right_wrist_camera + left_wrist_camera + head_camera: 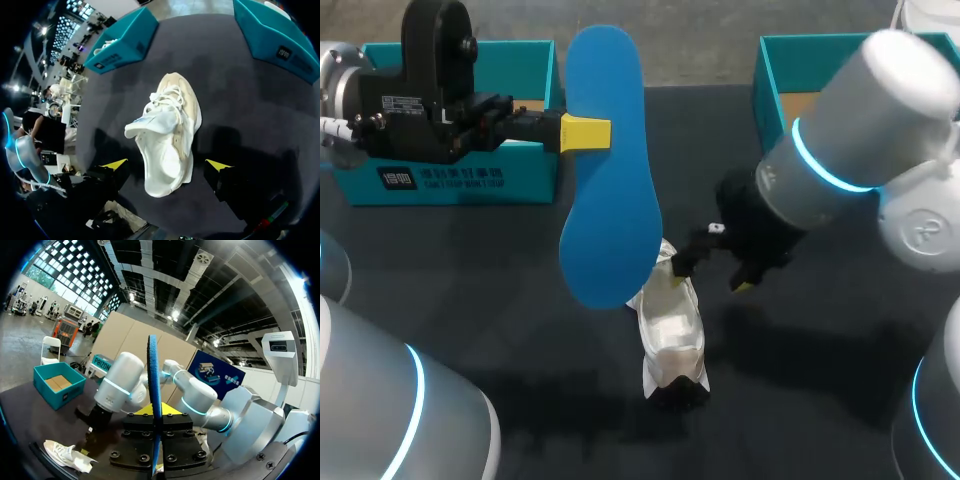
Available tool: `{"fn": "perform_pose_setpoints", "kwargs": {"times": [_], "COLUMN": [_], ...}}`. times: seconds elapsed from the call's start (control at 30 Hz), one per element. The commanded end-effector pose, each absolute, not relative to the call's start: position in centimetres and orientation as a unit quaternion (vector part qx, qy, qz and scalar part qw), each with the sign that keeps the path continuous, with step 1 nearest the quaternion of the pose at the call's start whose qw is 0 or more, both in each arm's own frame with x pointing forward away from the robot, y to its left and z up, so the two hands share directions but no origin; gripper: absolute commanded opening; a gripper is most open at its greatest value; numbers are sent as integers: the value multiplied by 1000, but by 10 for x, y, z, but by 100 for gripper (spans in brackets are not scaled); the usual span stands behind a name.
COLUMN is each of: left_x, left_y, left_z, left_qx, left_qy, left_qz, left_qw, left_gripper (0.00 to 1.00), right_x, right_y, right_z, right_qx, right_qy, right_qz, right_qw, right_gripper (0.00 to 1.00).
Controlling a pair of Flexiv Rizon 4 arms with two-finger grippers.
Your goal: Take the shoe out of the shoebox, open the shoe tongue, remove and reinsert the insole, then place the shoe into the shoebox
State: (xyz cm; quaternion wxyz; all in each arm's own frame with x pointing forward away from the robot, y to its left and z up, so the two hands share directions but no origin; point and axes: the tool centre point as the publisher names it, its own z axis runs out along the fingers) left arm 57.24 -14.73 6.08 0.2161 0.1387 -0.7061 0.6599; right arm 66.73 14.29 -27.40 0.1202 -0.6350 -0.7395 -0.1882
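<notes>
Blue, the insole (608, 170) stands on edge in my left gripper (585, 133), whose fingers are pressed against its two faces. I hold it above the dark table (520, 300), just beside the teal shoebox (450, 180) at my left. The white shoe (672, 330) lies out on the table between that box and a second teal box (790, 70) at my right, its tongue flopped open, and my right gripper (166, 165) hangs over it with fingers spread wide, one tip on each side and clear of it.
</notes>
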Motion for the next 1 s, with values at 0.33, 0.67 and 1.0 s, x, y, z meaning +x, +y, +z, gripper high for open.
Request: {"fn": "perform_pose_setpoints", "kwargs": {"times": [0.33, 0.67, 1.0], "left_x": [572, 572, 572], "left_y": [-148, -148, -148], "left_z": [60, 60, 60], "left_qx": [139, 139, 139], "left_qy": [-707, -707, -707], "left_qz": [659, 659, 659], "left_qw": [216, 216, 216], "left_gripper": [0, 0, 0], "right_x": [663, 694, 703], "right_y": [129, 111, 101], "right_z": [-269, -247, -212], "right_qx": [-621, -572, -557], "right_qy": [-732, -665, -629], "right_qz": [-231, -405, -465], "right_qw": [156, 258, 279], "right_gripper": [100, 100, 100]}}
